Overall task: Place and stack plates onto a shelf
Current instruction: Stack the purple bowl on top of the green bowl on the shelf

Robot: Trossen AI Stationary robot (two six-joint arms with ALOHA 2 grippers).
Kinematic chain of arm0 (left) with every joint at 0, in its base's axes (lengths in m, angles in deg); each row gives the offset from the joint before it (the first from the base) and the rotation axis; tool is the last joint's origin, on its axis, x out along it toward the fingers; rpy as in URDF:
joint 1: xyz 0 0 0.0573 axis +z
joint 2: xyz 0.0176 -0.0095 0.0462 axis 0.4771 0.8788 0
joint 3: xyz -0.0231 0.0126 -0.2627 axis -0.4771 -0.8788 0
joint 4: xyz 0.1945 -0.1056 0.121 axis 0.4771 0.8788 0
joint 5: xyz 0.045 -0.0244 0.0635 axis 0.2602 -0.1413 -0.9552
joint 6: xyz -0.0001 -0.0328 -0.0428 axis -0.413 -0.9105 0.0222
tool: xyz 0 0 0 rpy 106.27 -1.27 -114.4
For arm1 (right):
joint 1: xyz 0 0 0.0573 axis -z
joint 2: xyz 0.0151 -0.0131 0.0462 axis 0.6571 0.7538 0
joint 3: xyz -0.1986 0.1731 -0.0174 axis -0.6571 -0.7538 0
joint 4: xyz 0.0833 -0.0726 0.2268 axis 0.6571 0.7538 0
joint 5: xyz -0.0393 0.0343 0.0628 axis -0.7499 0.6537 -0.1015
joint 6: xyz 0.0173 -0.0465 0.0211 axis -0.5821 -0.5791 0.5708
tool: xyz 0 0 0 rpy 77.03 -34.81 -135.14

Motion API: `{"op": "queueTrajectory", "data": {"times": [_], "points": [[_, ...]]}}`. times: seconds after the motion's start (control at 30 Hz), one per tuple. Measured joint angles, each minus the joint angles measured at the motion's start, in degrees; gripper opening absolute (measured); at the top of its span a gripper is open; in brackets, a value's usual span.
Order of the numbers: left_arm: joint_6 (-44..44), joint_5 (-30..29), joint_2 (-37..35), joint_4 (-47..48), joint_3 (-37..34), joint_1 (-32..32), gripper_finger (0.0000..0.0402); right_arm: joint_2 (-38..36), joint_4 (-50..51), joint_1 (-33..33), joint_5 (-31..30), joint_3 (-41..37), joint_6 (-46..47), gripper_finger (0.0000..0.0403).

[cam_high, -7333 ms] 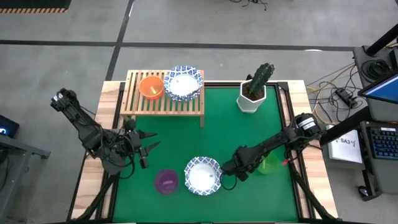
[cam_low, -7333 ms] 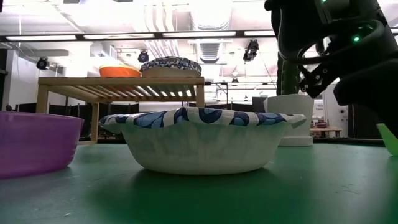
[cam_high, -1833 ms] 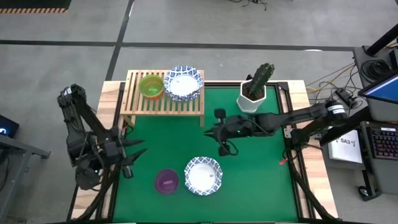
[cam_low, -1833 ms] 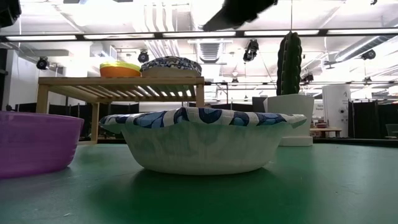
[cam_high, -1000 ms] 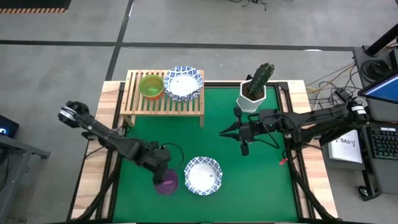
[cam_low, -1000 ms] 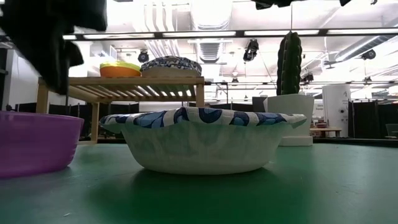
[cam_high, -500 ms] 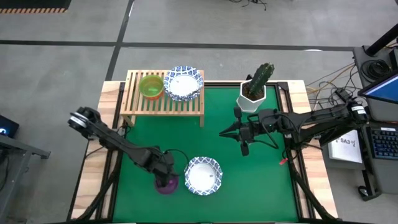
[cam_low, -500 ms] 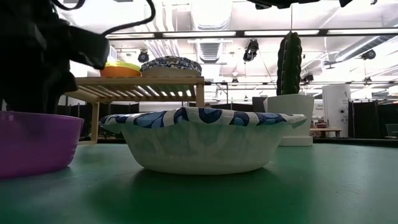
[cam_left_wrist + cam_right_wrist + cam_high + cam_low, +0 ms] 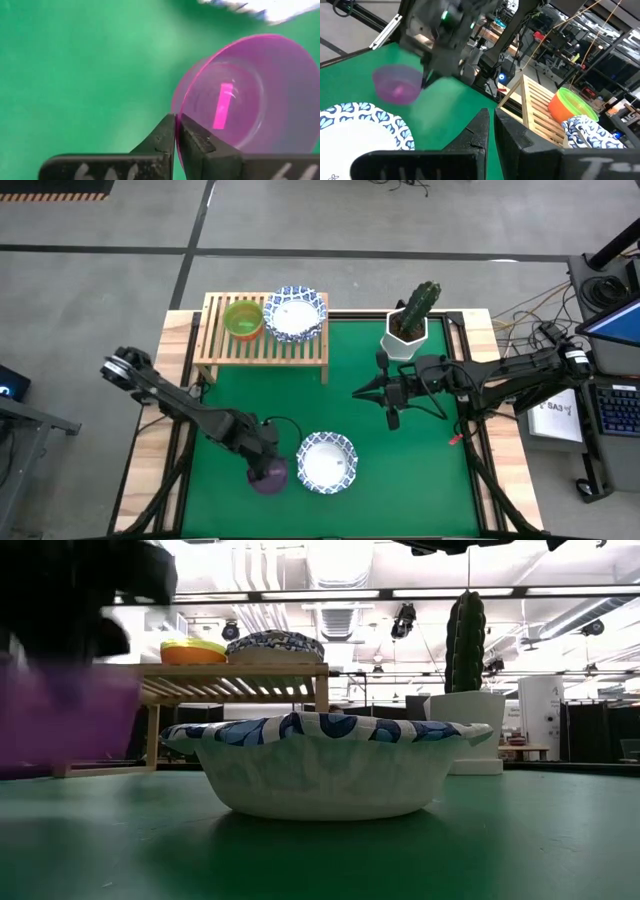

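A purple dish [image 9: 270, 477] hangs just above the green table near its front left, with my left gripper [image 9: 264, 463] shut on it. In the low view the dish [image 9: 62, 720] shows blurred and off the table. Beside it a blue-patterned plate [image 9: 327, 461] rests on its base on the table. On the wooden shelf [image 9: 262, 345] at the far left stand a yellow-green dish [image 9: 243, 318] on an orange one and a stack of blue-patterned plates [image 9: 297, 313]. My right gripper [image 9: 390, 420] hovers shut and empty above the table's middle right. My left gripper pinches the purple dish's rim [image 9: 173, 102] between its two fingers [image 9: 162, 137], one finger inside the bowl and one outside its wall. The fingers come from above, slanting down from the table's left. The dish hangs tilted below them, clear of the table.
A white pot with a cactus [image 9: 410, 330] stands at the table's far right. The shelf's near half is bare slats. Open green table [image 9: 300, 405] lies between the shelf and the plate.
My left gripper has come down onto the purple dish, shut on its rim and risen with it. The dish, which stood on the table half a second ago, is now lifted clear and tilted.
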Motion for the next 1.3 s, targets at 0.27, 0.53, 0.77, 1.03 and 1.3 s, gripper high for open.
{"op": "queueTrajectory", "data": {"times": [0.27,0.53,0.77,1.03,1.3], "points": [[3.6,1.0,-13.2,15.1,9.5,6.5,0.0,0.0,1.5,1.9,-0.1,0.0,0.7,0.0018],[6.7,-10.3,-19.0,35.5,24.7,23.6,0.0,0.0,2.8,4.0,-0.1,0.0,1.3,0.0018],[19.9,-13.8,-19.1,40.8,39.2,47.0,0.0,0.0,3.4,4.9,-0.1,0.0,1.7,0.0018],[37.1,-2.7,-13.7,40.7,45.0,73.8,0.0,0.0,3.5,4.9,0.0,0.0,1.6,0.0018],[45.2,1.2,-7.6,41.6,44.8,81.9,0.0,0.0,4.4,5.0,0.0,0.0,1.5,0.0018]]}}
